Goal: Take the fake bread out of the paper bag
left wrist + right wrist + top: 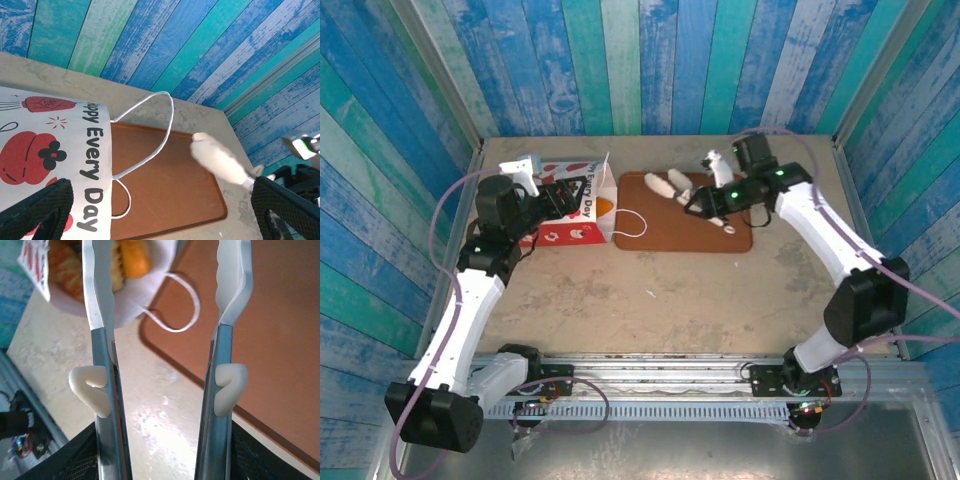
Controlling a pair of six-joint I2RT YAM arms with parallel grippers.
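You've got a flat brown tray [670, 232] mid-frame on the beige worktop [670, 300], tongs [222, 345] over it, blue-green plank walls [620, 60] around.

Table [670, 290] w/ tray [680, 236], paper bag [575, 228] (sideways)

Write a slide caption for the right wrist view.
Open tongs in the right gripper aim at the paper bag mouth; fake bread visible inside, brown tray alongside.

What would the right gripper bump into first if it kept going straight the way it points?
The right gripper would probably reach the open mouth of the paper bag, where the fake bread sits. The tongs it holds would arrive first; depth is hard to judge.
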